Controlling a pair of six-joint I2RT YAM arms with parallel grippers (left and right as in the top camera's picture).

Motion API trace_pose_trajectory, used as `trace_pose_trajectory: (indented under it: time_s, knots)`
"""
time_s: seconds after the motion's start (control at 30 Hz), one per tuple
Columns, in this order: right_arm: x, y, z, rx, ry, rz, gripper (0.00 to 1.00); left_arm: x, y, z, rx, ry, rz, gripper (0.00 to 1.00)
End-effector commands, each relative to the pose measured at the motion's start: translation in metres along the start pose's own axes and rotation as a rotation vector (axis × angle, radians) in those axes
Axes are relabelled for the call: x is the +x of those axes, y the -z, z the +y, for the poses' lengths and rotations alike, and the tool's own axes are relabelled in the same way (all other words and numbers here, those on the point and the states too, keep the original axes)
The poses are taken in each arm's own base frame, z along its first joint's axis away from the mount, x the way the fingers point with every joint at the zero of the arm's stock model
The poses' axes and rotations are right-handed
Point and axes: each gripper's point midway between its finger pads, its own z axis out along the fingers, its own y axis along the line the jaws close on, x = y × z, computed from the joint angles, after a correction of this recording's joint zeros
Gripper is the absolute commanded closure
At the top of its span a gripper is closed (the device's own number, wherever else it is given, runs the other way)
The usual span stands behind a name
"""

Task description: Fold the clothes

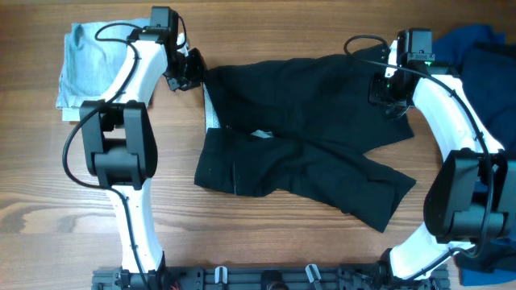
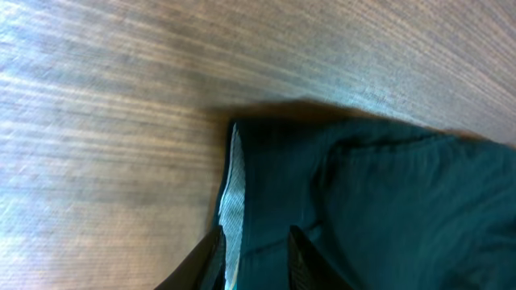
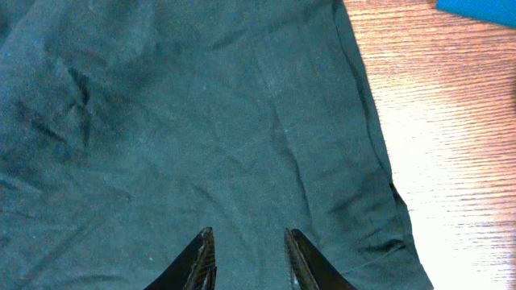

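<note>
The black shorts [image 1: 306,137] lie spread across the middle of the table, the two legs side by side. Their whitish inner waistband [image 1: 211,113] shows along the left edge. My left gripper [image 1: 192,71] hovers at the shorts' top left corner. In the left wrist view its jaws [image 2: 256,242] stand slightly apart over the waistband edge [image 2: 234,193], gripping nothing. My right gripper [image 1: 389,90] is over the top right part of the shorts. Seen from the right wrist, it [image 3: 248,242] is open just above flat black cloth [image 3: 201,121].
A pale blue garment [image 1: 89,68] lies folded at the far left behind the left arm. Dark blue garments [image 1: 484,48] are heaped at the right edge, and a corner of blue cloth [image 3: 484,8] shows in the right wrist view. Bare wood [image 1: 266,234] runs along the front.
</note>
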Motion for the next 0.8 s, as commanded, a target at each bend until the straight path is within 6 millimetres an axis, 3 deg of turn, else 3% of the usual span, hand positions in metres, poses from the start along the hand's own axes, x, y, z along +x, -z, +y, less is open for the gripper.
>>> trace_pose_trajectory:
  time_s: [0.0,0.13,0.23,0.47,0.67,0.77]
  knots:
    - [0.005,-0.003,0.004,-0.012,-0.009,0.017,0.71,0.008,-0.027,0.004,0.001,0.018,0.043,0.75]
    - [0.006,-0.003,0.004,-0.012,-0.009,0.019,0.70,0.003,-0.035,0.004,0.009,0.012,0.030,0.76]
    - [0.005,-0.003,0.004,-0.012,-0.009,0.018,0.70,-0.006,-0.034,-0.001,0.029,-0.003,-0.006,0.96]
    - [0.005,-0.003,0.004,-0.012,-0.016,0.019,0.71,-0.044,-0.022,-0.025,0.110,-0.096,-0.168,0.96]
    - [0.005,-0.004,0.004,-0.012,-0.016,0.019,0.71,-0.076,-0.014,-0.023,0.075,-0.115,-0.312,0.96]
    - [0.005,-0.004,0.004,-0.011,-0.015,0.019,0.70,-0.076,-0.014,-0.026,0.096,-0.113,-0.312,0.96]
